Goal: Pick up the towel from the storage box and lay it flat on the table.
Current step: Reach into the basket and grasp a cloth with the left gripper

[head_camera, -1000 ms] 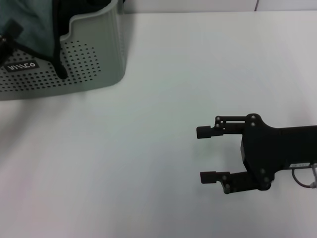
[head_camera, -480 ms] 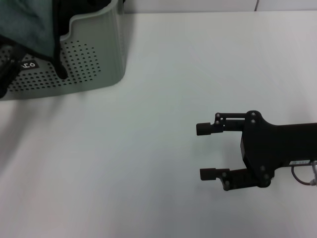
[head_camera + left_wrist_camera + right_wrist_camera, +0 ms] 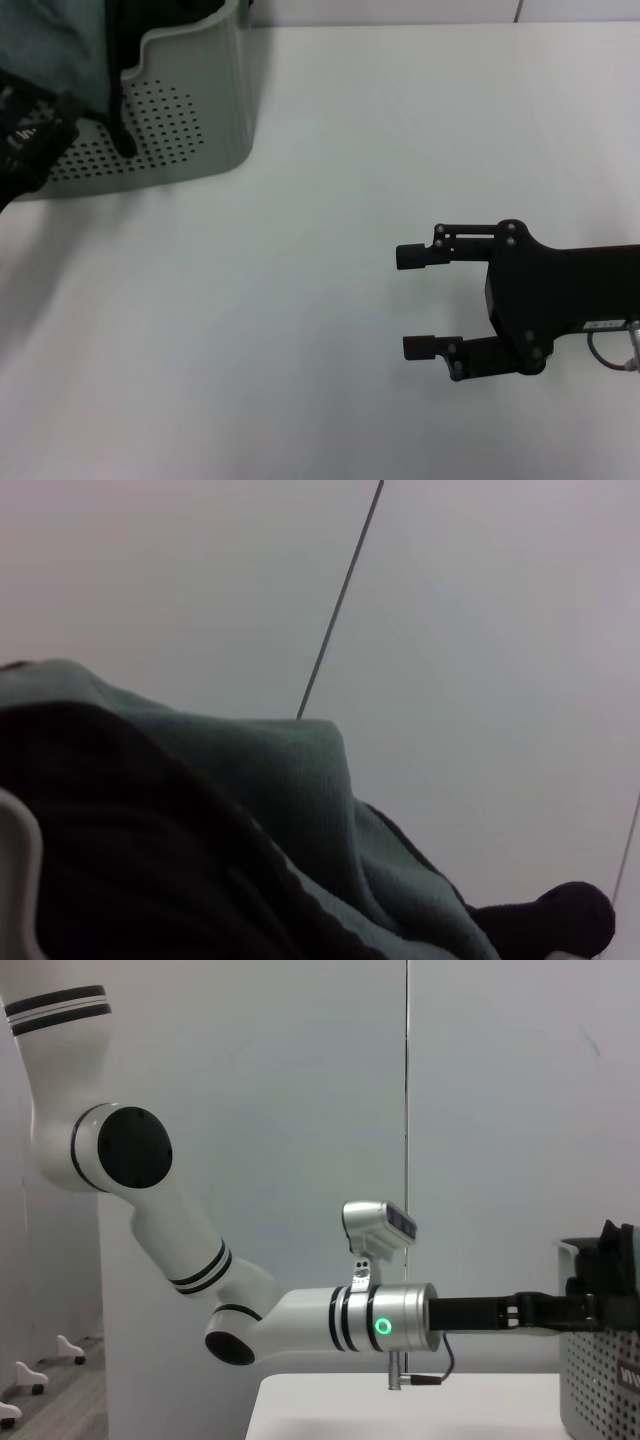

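Note:
The pale grey-green storage box (image 3: 190,120) stands at the table's far left corner. The towel (image 3: 60,40) lies bunched inside it, grey-green face up, and its black hem (image 3: 121,125) hangs over the dipped rim. My left gripper (image 3: 25,135) is a dark blur against the box's front wall, covering the label. The lower left of the left wrist view is filled by the towel (image 3: 300,800) at close range. My right gripper (image 3: 404,302) rests open and empty low over the white table (image 3: 300,300), far to the right of the box.
In the right wrist view my left arm (image 3: 300,1325) reaches level across to the storage box (image 3: 600,1400), and the left gripper (image 3: 605,1290) sits at its rim. A pale wall stands behind.
My left gripper has come further into the head view at the left edge and now hides the box's label. The right gripper has stayed in place.

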Tool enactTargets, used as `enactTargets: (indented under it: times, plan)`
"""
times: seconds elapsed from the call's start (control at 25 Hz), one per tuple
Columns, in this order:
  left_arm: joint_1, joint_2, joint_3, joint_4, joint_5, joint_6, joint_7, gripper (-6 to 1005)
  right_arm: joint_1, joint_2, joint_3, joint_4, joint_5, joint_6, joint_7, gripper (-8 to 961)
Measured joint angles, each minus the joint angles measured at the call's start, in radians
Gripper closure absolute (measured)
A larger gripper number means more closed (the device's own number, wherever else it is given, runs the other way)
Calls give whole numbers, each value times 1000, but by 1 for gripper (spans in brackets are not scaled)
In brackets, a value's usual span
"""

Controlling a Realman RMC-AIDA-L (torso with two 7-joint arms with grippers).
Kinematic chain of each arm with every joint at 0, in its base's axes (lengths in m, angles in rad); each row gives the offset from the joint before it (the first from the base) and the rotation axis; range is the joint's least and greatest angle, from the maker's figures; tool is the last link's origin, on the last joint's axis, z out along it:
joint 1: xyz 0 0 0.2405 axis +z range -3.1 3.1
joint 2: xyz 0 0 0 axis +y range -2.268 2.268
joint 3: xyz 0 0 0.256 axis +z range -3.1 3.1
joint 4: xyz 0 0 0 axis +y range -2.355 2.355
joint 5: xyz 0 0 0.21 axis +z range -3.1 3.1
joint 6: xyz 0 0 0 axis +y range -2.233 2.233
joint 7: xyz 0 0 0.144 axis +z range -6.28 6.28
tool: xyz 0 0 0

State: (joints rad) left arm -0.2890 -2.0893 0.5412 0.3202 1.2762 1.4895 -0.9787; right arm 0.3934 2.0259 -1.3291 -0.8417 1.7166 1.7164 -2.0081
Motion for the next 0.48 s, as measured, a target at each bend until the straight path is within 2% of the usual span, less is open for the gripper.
enactTargets:
  times: [0.48]
  plan:
    - [-22, -1, 1, -17, 2, -18, -22, 242, -13, 1, 0, 1, 12, 2, 0, 231]
